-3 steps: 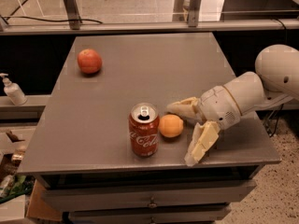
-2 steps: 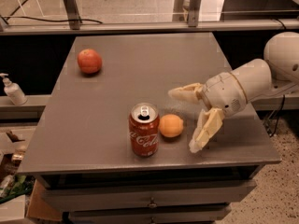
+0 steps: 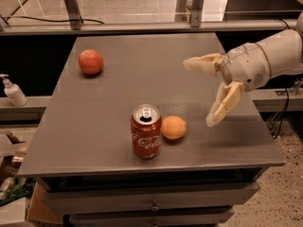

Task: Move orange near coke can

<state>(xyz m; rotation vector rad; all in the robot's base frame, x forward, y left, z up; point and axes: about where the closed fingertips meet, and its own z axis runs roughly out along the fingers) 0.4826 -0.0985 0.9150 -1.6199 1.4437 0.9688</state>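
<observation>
The orange (image 3: 173,127) is small, round and yellow-orange. It rests on the grey table (image 3: 109,103) right beside the red coke can (image 3: 146,138), on the can's right, touching it or nearly so. The can stands upright near the table's front edge, silver top with pull tab showing. My gripper (image 3: 198,92) is open and empty, lifted above the table to the right of the orange and apart from it. One cream finger (image 3: 202,64) points left, the other (image 3: 222,106) points down.
A larger reddish-orange apple-like fruit (image 3: 90,62) sits at the table's back left. A white pump bottle (image 3: 13,91) stands on a lower ledge at the left. Drawers run under the table's front edge. A glass rail runs behind the table.
My gripper has moved up and to the right, away from the orange. The orange and the can have stayed in place.
</observation>
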